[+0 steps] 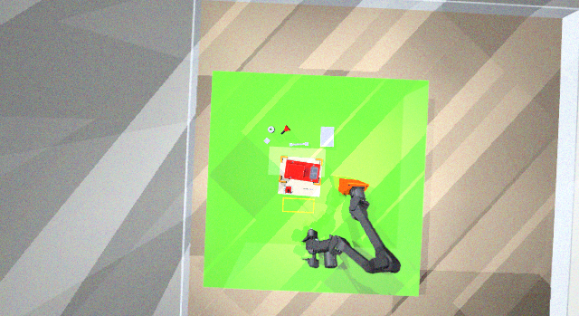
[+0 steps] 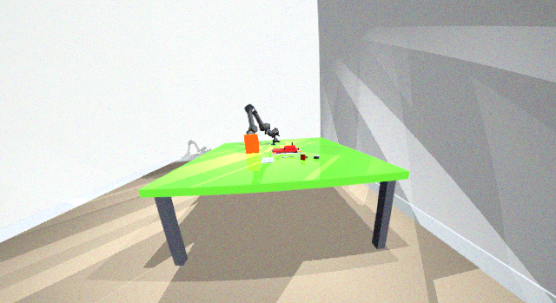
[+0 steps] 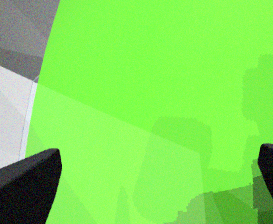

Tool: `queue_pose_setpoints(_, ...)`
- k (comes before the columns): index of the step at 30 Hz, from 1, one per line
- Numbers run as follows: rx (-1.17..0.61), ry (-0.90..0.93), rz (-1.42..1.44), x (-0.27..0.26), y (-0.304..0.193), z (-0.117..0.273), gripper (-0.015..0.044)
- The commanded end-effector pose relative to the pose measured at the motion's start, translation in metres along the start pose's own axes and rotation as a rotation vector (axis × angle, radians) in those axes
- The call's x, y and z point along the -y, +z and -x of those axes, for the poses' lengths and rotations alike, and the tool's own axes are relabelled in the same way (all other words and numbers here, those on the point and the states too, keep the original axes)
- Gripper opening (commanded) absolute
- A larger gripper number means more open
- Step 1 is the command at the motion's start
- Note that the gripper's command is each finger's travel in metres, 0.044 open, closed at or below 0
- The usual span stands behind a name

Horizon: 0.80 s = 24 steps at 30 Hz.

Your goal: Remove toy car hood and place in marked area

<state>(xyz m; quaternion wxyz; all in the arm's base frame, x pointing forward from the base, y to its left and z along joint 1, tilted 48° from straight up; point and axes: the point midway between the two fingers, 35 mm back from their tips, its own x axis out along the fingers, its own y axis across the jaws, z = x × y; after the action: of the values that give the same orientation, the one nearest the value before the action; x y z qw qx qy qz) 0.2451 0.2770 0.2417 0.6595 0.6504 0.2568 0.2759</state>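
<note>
The toy car (image 1: 296, 169) (image 2: 290, 148) is red and sits on a white board (image 1: 298, 192) between orange corner brackets. A grey rectangle (image 1: 314, 172) shows at the car's right end in the top view; I cannot tell whether it is the hood or an opening. The marked area, a yellow outline (image 1: 298, 198), lies just below the board, with only green table inside it. My gripper (image 1: 304, 250) (image 3: 164, 158) is open and empty, below the marked area in the top view and touching neither car nor outline. The wrist view shows only table and floor between the spread fingers.
An orange block (image 1: 353, 186) (image 2: 252, 143) stands by the arm's base, right of the car. Beyond the car lie a pale panel (image 1: 327, 137) (image 2: 267, 160), a thin wrench-like piece (image 1: 298, 144), a red and black piece (image 1: 286, 129) and a ring (image 1: 268, 129).
</note>
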Motion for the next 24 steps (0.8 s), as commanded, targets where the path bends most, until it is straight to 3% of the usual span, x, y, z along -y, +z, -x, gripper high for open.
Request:
queue_pose_setpoints(1, 0.038, -0.113, 0.151, 0.020, 0.030, -0.016, 0.0440)
queue_pose_setpoints(12, -0.020, -0.596, 0.520, 0.117, 0.136, -0.029, 0.0440)
queue_pose_setpoints(24, -0.320, -0.986, 0.569, 0.217, 0.251, 0.045, 0.0440)
